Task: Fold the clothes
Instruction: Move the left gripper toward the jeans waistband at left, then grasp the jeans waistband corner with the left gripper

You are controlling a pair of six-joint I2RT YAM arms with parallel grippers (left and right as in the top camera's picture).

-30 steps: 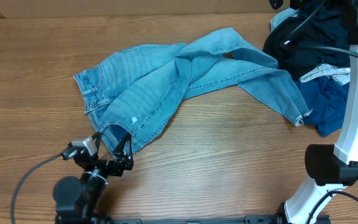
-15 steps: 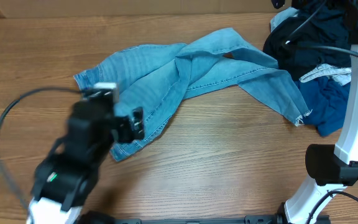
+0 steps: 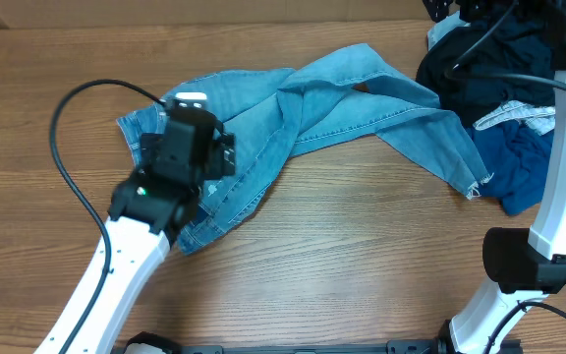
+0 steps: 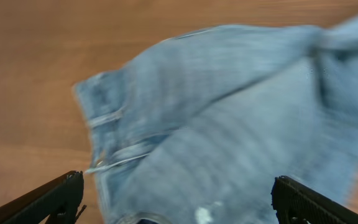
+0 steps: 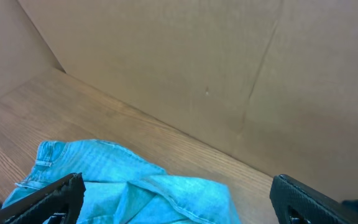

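While my left claw (image 4: 179, 202) hangs over the waist end of the jeans (image 3: 303, 103), its 2 fingers (image 4: 55, 199) stand wide apart with nothing between them. My right claw (image 5: 179, 202) is just as wide and just as empty, held high at the far right. The jeans lie crumpled across the middle of the table (image 3: 362, 256). Their waistband (image 3: 138, 128) is to the left and 1 frayed leg hem (image 3: 470, 182) is to the right, just beside the pile of dark clothes (image 3: 499, 59). I judge the step is taking the waist. To do it well I should drop straight onto the waistband edge, pinch both layers near a corner, and lift low so the twisted legs drag out flat instead of bunching. My wrist view is blurred, so I cannot place the corner exactly.
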